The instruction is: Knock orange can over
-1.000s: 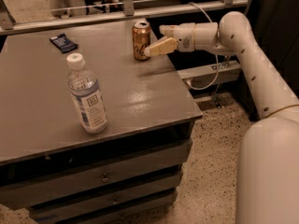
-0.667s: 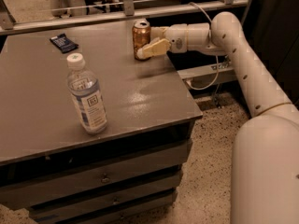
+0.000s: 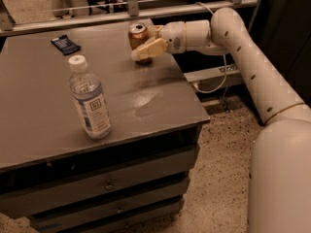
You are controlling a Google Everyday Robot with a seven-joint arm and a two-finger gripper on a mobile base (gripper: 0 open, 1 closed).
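Observation:
The orange can stands at the back right of the grey table, its silver top showing, and seems to lean a little to the left. My gripper reaches in from the right on the white arm and presses against the can's right and front side, covering its lower part.
A clear water bottle with a white cap stands upright near the table's front left. A small dark packet lies at the back left. A metal rail runs behind the table. Drawers sit under the top. The table's right edge is close to the can.
My gripper has moved left across the table's right edge, and the can has shifted left with it.

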